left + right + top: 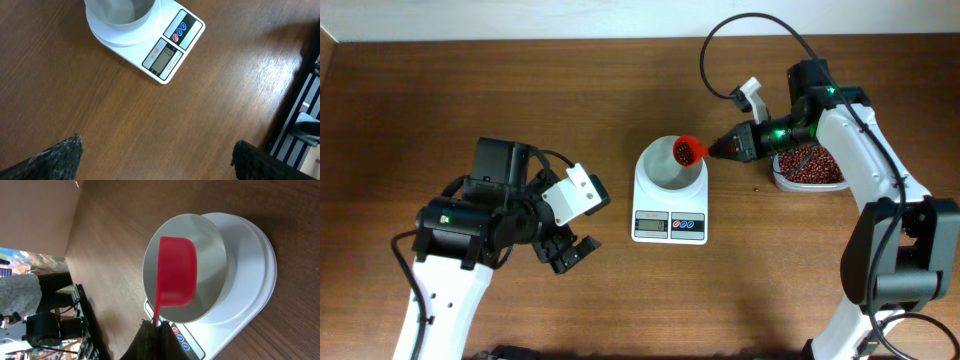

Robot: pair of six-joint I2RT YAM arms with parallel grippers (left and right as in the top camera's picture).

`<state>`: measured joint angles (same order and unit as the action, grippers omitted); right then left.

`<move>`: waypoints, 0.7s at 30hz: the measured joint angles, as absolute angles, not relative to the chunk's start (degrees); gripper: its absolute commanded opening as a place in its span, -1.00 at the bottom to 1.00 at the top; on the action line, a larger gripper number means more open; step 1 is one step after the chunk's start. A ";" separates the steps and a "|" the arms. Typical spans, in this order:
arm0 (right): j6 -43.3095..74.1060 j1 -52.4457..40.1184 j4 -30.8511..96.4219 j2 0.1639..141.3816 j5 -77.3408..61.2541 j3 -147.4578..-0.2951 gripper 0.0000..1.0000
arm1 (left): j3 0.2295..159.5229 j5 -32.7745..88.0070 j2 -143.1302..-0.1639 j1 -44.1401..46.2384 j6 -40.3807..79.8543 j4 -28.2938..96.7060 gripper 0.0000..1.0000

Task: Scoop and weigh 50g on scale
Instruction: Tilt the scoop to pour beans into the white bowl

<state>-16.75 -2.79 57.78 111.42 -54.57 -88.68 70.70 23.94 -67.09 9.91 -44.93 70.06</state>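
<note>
- Scale (669, 205): white, at mid-table (520, 90), display edge facing the near side. Display digits too small to read. 1 red and 2 blue buttons show beside the display in the left wrist view.
- Bowl (666, 170): white, round, sits on the scale's platform. Its visible inside looks bare.
- Scoop (689, 150): red, held over the bowl's right rim, handle pointing right. The right wrist view shows only its smooth red outside (cup turned away from that camera). The overhead view shows red beans in the cup, like those in the tub.
- Right gripper (723, 148): fingers clenched on the scoop handle, just right of the bowl and above the table.
- Tub (808, 165): clear, holds red beans, stands right of the scale under the right arm, apart from the scale.
- Left gripper (570, 252): fingers (55, 157) spread wide, grasping nothing. It hangs over bare table to the left of the scale and nearer the front edge, not touching it.
</note>
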 measured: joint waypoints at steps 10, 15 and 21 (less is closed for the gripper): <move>-28.75 -4.58 59.55 111.42 -53.47 -88.68 -0.92 | 70.70 23.94 -67.09 9.91 -44.93 70.04 0.98; -37.04 -5.26 59.55 111.42 -53.30 -88.68 -0.92 | 70.70 23.94 -67.09 9.91 -44.95 70.06 0.98; -46.68 -5.26 59.55 111.42 -52.97 -88.68 -0.92 | 70.70 23.94 -67.09 9.91 -44.95 70.04 0.97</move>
